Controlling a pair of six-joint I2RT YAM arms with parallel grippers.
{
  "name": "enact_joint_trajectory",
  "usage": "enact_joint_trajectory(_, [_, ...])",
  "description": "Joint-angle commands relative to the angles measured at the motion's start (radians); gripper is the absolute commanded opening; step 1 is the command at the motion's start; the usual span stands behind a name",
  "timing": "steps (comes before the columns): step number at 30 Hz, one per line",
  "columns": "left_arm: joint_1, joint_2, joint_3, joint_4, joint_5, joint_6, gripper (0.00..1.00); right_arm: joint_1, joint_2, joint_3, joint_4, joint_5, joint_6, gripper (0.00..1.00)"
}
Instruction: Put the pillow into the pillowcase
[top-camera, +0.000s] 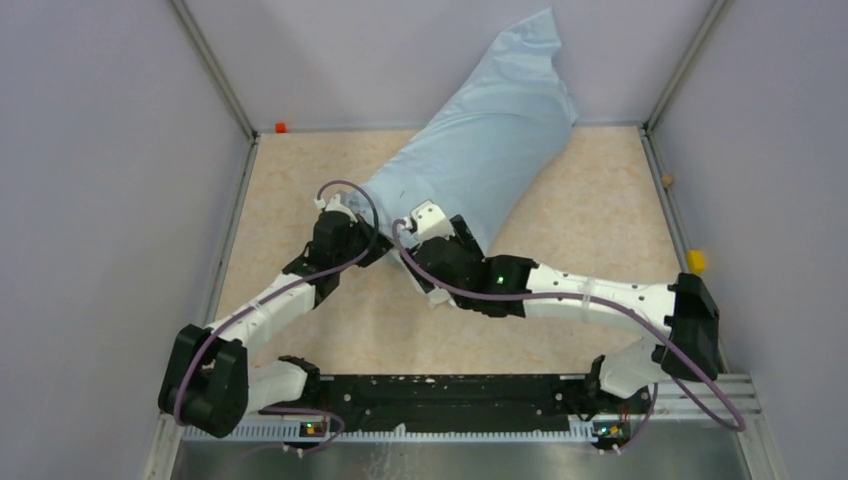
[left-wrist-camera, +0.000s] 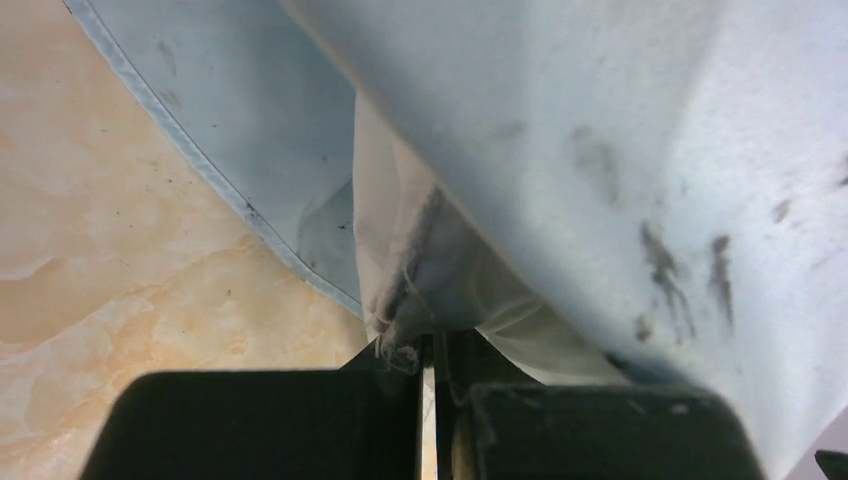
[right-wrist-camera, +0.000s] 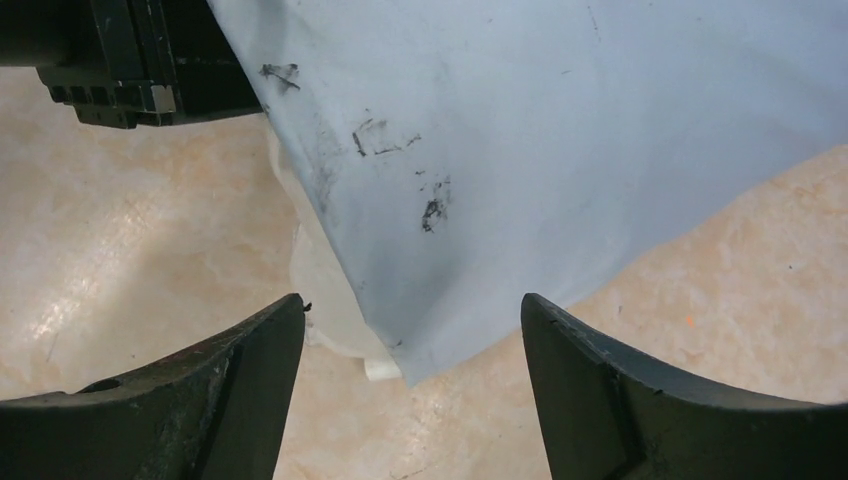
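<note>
Pillow: the plump off-white fabric pillow (left-wrist-camera: 415, 270) is sitting almost wholly inside the sack; only a crumpled, frayed near corner is poking out of the open mouth, near the middle of the scene.
Pillowcase: the thin light-blue wrinkly fabric pillowcase (top-camera: 480, 150) is lying stuffed and slanted, its mouth near and left, its closed end running far and right and leaning up against the grey back wall (top-camera: 400, 60).
Hem: the stitched edge is hanging loose over the white corner, with dark smudges showing on the cloth.
Left pincer: the left pincer (left-wrist-camera: 432, 365) is clamping together on the exposed pillow corner, at the left side of the mouth.
Right pincer: the right pincer (right-wrist-camera: 412, 310) is standing wide apart, straddling the blue hem without touching it, just right of the left one.
Tabletop: the beige marbled tabletop (top-camera: 600, 210) is carrying the whole bundle.
Handling: the pillow is looking light, soft and squashy, giving way under any push; the pillowcase is looking limp and likely slipping off a shallow pinch.
Where to hold: I am judging the hem's doubled edge the best hold for the right pincer, taken deep, pulling it nearward over the corner while the left is pushing that corner in.
Risk: the free hem is likely folding under.
</note>
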Motion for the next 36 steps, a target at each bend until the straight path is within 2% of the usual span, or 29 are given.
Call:
enact_joint_trajectory(1, [0.011, 0.023, 0.022, 0.003, 0.029, 0.011, 0.00, 0.068, 0.042, -0.006, 0.093, 0.201, -0.016, 0.79])
enact_joint_trajectory(7, [0.024, 0.025, 0.025, 0.001, 0.041, 0.014, 0.00, 0.098, 0.165, 0.018, 0.046, 0.327, 0.033, 0.82])
enact_joint_trajectory(12, [0.035, 0.024, 0.031, -0.009, 0.045, 0.023, 0.00, 0.097, 0.259, 0.075, -0.093, 0.484, 0.150, 0.84])
enact_joint_trajectory(15, [0.041, 0.023, 0.033, -0.012, 0.049, 0.026, 0.00, 0.086, 0.282, 0.107, -0.201, 0.563, 0.253, 0.80])
enact_joint_trajectory(17, [0.043, 0.021, 0.031, -0.014, 0.052, 0.026, 0.00, 0.072, 0.278, 0.106, -0.209, 0.578, 0.280, 0.75])
enact_joint_trajectory(21, [0.045, 0.020, 0.030, -0.015, 0.059, 0.026, 0.00, 0.039, 0.265, 0.094, -0.164, 0.579, 0.263, 0.53])
enact_joint_trajectory(22, [0.046, 0.018, 0.030, -0.015, 0.059, 0.027, 0.00, 0.035, 0.264, 0.095, -0.152, 0.582, 0.252, 0.44])
enact_joint_trajectory(25, [0.046, 0.021, 0.030, -0.011, 0.065, 0.027, 0.00, 0.036, 0.255, 0.123, -0.106, 0.566, 0.170, 0.00])
enact_joint_trajectory(28, [0.047, 0.038, 0.030, 0.012, 0.102, 0.021, 0.00, 0.091, 0.233, 0.198, -0.031, 0.512, 0.009, 0.00])
enact_joint_trajectory(30, [0.046, 0.058, 0.032, 0.032, 0.132, 0.008, 0.00, 0.158, 0.210, 0.271, 0.056, 0.408, -0.085, 0.00])
enact_joint_trajectory(34, [0.046, 0.088, 0.044, 0.072, 0.172, -0.037, 0.00, 0.321, 0.258, 0.463, 0.065, 0.245, -0.146, 0.00])
enact_joint_trajectory(36, [0.045, 0.088, 0.059, 0.075, 0.184, -0.057, 0.00, 0.339, 0.306, 0.546, 0.008, 0.191, -0.138, 0.00])
